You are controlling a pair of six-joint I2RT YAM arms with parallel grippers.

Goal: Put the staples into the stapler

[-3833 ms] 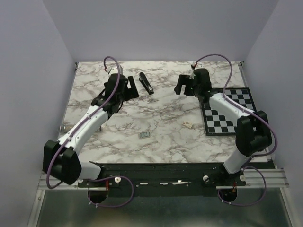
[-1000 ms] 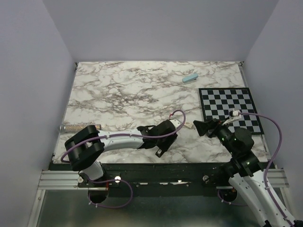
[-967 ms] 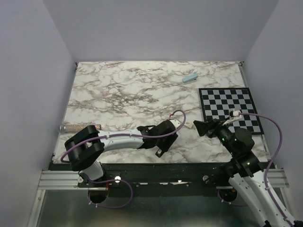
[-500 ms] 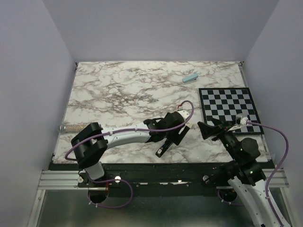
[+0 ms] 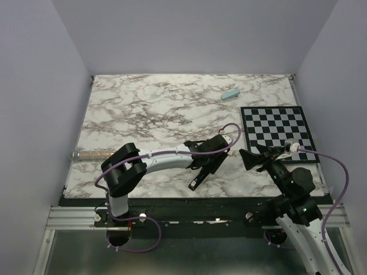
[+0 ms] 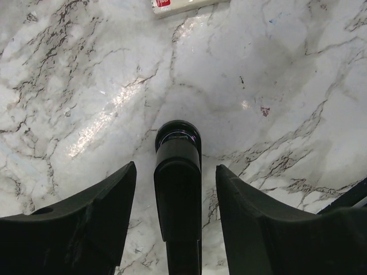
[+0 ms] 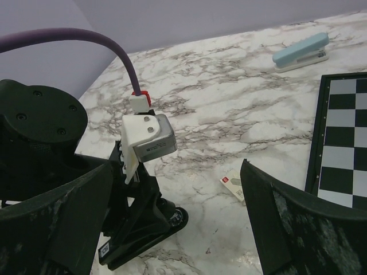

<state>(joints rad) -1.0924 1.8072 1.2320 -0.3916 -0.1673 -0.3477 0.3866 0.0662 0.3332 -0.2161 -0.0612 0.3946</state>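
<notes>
The black stapler (image 5: pixel 196 181) lies on the marble table near the front edge. In the left wrist view it (image 6: pixel 178 189) runs lengthwise between my fingers. My left gripper (image 5: pixel 209 166) is open and straddles it, with a gap on each side (image 6: pixel 175 167). My right gripper (image 5: pixel 248 157) is open and empty, raised just right of the left one (image 7: pixel 176 166). The right wrist view shows the stapler (image 7: pixel 143 243) under the left wrist. No grey strip of staples shows. A small white box with a red label (image 7: pixel 235 186) lies beside the stapler (image 6: pixel 183 4).
A light-blue stapler (image 5: pixel 230 94) lies at the back right (image 7: pixel 301 50). A black-and-white checkered mat (image 5: pixel 278 133) covers the right side (image 7: pixel 344 143). A clear tube (image 5: pixel 92 153) lies at the left edge. The table's front edge is just beside the black stapler.
My left arm has reached further right and toward the front, and the black stapler's end now shows below the gripper. The right gripper has shifted a lot.
</notes>
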